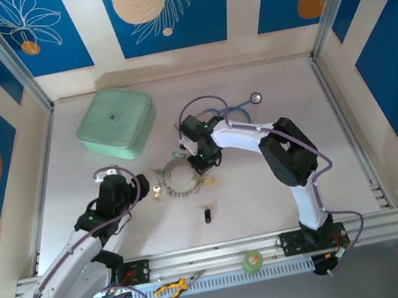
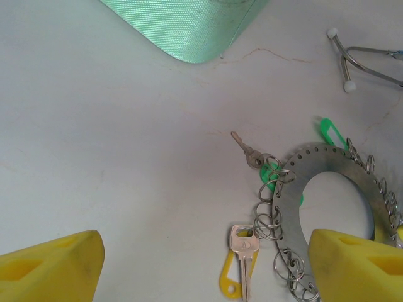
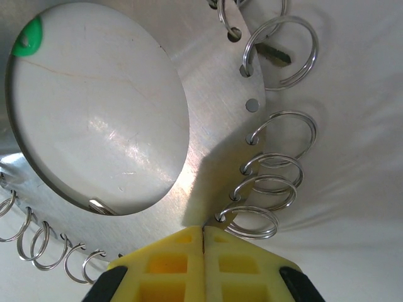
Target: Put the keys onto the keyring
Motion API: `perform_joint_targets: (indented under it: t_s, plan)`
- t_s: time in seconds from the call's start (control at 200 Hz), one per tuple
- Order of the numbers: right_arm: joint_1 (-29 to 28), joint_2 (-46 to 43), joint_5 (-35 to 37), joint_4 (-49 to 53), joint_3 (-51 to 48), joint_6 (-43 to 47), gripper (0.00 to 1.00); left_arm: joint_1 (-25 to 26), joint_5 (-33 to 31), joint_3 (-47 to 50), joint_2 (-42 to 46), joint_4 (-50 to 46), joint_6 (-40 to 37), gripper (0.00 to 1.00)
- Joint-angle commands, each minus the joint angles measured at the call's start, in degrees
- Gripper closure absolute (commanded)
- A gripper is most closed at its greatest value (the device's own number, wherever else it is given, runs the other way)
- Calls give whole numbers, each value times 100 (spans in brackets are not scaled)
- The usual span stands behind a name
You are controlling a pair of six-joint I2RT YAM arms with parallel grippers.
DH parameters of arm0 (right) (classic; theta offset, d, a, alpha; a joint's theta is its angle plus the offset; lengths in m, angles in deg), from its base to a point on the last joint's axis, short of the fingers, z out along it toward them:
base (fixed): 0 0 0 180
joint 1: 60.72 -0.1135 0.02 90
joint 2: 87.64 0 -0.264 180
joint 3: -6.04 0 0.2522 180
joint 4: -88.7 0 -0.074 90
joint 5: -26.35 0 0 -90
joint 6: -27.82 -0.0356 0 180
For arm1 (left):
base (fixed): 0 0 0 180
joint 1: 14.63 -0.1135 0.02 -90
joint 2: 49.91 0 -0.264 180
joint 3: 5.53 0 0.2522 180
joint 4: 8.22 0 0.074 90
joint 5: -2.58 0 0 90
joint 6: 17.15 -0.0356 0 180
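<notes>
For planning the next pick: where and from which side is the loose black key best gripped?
Take the black key across its narrow width, coming straight down: it lies flat on the table, apart from the keyring, with free space on both long sides.

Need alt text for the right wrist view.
The right end effector, yellow and closed, pinches the edge of a flat silver perforated metal ring over the white table. Small wire split rings hang from its holes; a green tag peeks at upper left.

Keyring [image 3: 208, 82]: brushed silver metal, dull sheen (its small split rings [image 3: 271, 182] glossier). Green case [image 2: 182, 25], upper frame: fine woven cloth. Table [image 2: 94, 157] matt white.
</notes>
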Motion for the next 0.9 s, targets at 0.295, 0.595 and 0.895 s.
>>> perform_joint_targets:
  t_s: [0.295, 0.595, 0.895]
  plan:
    - [38, 209, -200, 36, 103, -142, 85, 25, -115, 9, 55, 83, -56, 16]
    - [39, 233, -152, 136, 153, -116, 82, 28, -180, 12, 156, 44, -56, 17]
    - [21, 221, 58, 270, 179, -56, 92, 29, -188, 15, 152, 52, -56, 17]
